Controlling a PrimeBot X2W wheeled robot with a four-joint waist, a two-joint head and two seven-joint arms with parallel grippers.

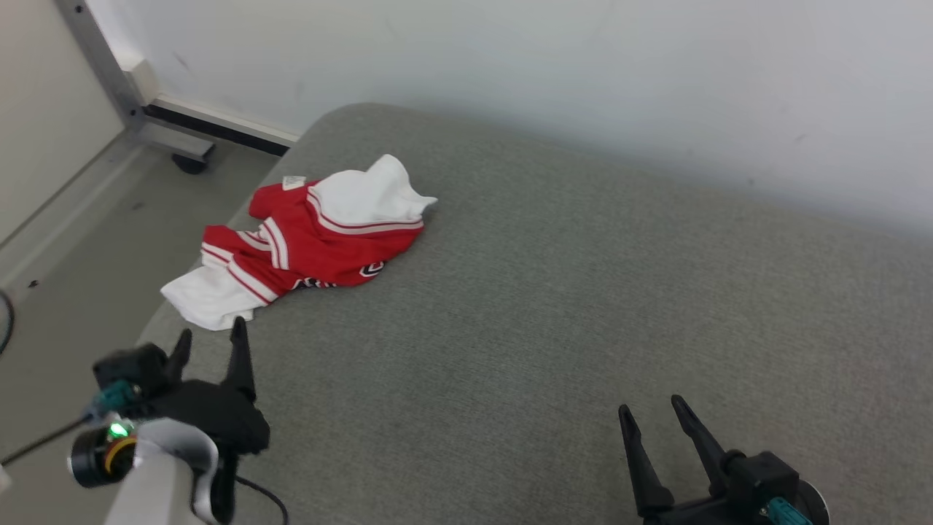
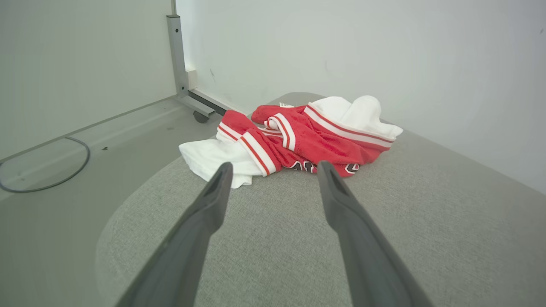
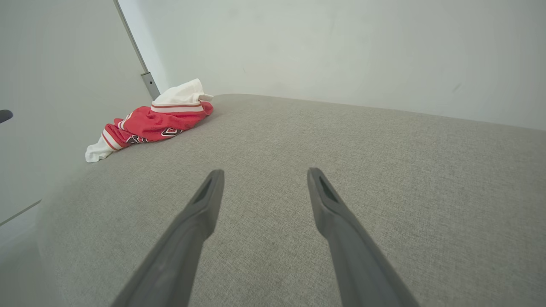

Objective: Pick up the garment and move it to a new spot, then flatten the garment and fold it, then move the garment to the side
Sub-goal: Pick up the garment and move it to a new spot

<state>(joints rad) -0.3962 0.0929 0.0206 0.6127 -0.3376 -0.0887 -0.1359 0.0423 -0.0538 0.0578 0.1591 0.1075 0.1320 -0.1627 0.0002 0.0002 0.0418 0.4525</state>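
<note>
The garment [image 1: 306,240], a red and white jersey with striped trim, lies crumpled near the far left corner of the grey cushioned surface [image 1: 554,306]. One white end hangs at the surface's left edge. My left gripper [image 1: 210,334] stands open just short of the garment's near white end, with nothing between its fingers. The left wrist view has the garment [image 2: 298,136] straight ahead, just past the fingertips of the left gripper [image 2: 273,168]. My right gripper [image 1: 652,407] is open at the lower right, far from the garment [image 3: 149,123], over bare cushion, as the right gripper [image 3: 262,174] shows.
A white wall [image 1: 583,80] runs behind the surface. On the left the grey floor [image 1: 80,255] drops below the surface's rounded edge. A grey metal frame leg with a caster [image 1: 191,162] stands at the far left. A dark cable [image 2: 47,170] lies on the floor.
</note>
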